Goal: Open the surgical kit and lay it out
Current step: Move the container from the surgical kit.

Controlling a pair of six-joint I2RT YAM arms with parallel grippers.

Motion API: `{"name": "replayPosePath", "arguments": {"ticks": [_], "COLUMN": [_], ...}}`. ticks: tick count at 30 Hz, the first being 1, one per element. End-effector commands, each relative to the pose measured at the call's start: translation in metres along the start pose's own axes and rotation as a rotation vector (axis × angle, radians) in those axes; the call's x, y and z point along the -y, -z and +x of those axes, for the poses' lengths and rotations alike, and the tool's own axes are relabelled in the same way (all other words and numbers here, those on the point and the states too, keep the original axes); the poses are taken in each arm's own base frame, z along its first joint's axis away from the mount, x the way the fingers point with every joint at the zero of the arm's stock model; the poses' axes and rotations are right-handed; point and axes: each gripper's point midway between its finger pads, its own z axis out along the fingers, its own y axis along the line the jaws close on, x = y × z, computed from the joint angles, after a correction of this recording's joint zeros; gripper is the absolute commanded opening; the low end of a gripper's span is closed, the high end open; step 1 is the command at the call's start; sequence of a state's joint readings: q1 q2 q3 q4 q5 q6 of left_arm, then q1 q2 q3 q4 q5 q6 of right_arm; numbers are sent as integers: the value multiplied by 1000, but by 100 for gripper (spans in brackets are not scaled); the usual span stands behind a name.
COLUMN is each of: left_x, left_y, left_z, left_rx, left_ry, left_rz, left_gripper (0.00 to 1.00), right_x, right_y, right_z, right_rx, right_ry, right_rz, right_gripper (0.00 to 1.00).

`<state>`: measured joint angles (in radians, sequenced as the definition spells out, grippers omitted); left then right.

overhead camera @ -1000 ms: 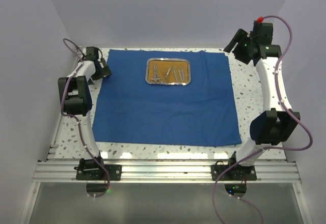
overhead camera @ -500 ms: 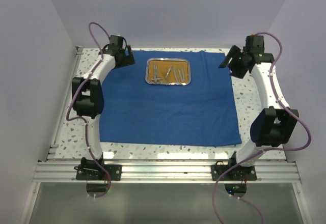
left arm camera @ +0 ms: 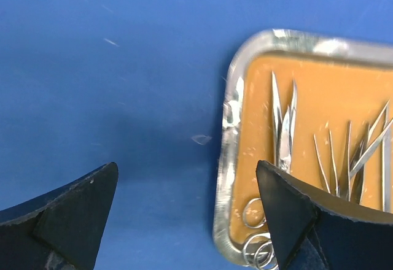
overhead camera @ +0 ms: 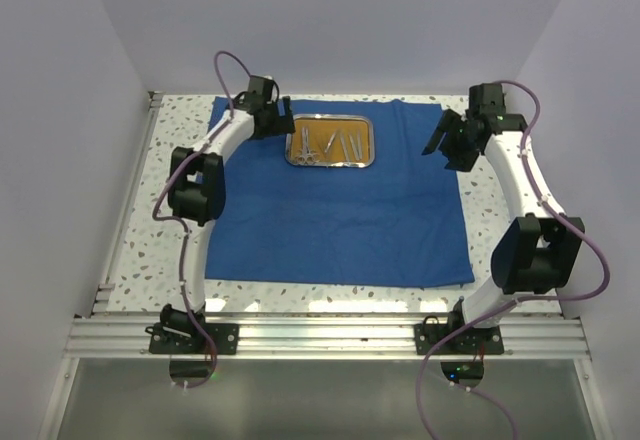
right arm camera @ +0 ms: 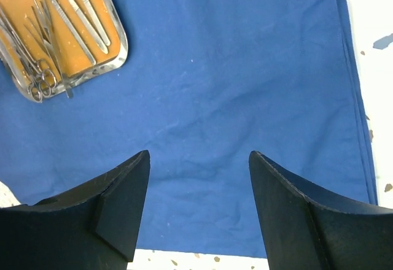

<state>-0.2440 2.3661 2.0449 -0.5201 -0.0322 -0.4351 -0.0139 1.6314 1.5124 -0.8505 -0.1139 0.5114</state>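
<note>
Cloth wrap (overhead camera: 330,200): already opened out flat on the tabletop (overhead camera: 140,220), royal blue, a few soft wrinkles, one edge looking layered in the right wrist view.
Tray (left arm camera: 228,159): sitting on the far middle of the wrap, steel rim, orange-brown floor.
Instruments (overhead camera: 335,143): all piled inside the tray, none laid out yet. Ring handles bunched at one end, thin pieces overlapping, so hard to count.
Left gripper (left arm camera: 185,165): spread wide, holding nothing, hovering just beside the tray's left rim, one finger overlapping the tray's corner in the wrist view.
Right gripper (right arm camera: 199,153): also spread apart and empty, over bare cloth to the right of the tray, well apart from it.
Stage, best guess: unwrapping done, laying-out not started.
Risk 1: clipping the rim on the way down, thanks to that finger overlap. Would probably skate or tip the tray and scatter everything.
Risk 2: pinching two overlapped pieces at once, then dropping one mid-carry.
Risk 3: snagging the cloth with a fingertip and dragging wrinkles plus tray along.
Risk 4: slipping off thin shiny steel lying flat, not much to bite on.
</note>
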Motion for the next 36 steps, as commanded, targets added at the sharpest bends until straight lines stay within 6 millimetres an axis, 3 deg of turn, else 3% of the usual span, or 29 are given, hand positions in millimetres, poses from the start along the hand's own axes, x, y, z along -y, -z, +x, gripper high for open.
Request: {"name": "replayPosePath", "arguments": {"ticks": [1,6,9,13,16,26,29,30,32,33,35,36], "left_x": [26,34,35,28,27,34,38,37,39,39,40,40], "left_y": [-9,-18,-21,-22,-20,-21,-21,-22,-21,-21,-20,-19], "left_z": [10,29,34,31,29,41,42,41,41,40,39,39], "left_rx": [-23,-53,-62,-51,-47,-58,-58,-55,-53,-50,-47,-46], "left_ry": [-12,-38,-46,-59,-70,-150,-156,-155,-151,-149,-144,-143], "left_rz": [73,75,57,15,8,2,4,-3,-4,-8,-11,-9], "left_gripper": [98,96,90,66,53,42,26,11,0,0,0,0], "right_x": [1,11,12,13,11,8,7,8,13,15,22,27], "right_y": [26,31,29,26,21,7,4,3,-3,-11,-34,-55], "right_z": [-10,-6,-3,-4,-4,-2,0,1,6,6,20,27], "right_rx": [62,73,67,67,56,23,14,15,0,0,-55,-99], "right_ry": [31,49,49,53,50,37,35,34,33,33,24,20], "right_rz": [9,45,45,52,42,26,23,24,39,41,51,68], "right_gripper": [70,70,70,70,70,70,70,70,70,68,56,51]}}
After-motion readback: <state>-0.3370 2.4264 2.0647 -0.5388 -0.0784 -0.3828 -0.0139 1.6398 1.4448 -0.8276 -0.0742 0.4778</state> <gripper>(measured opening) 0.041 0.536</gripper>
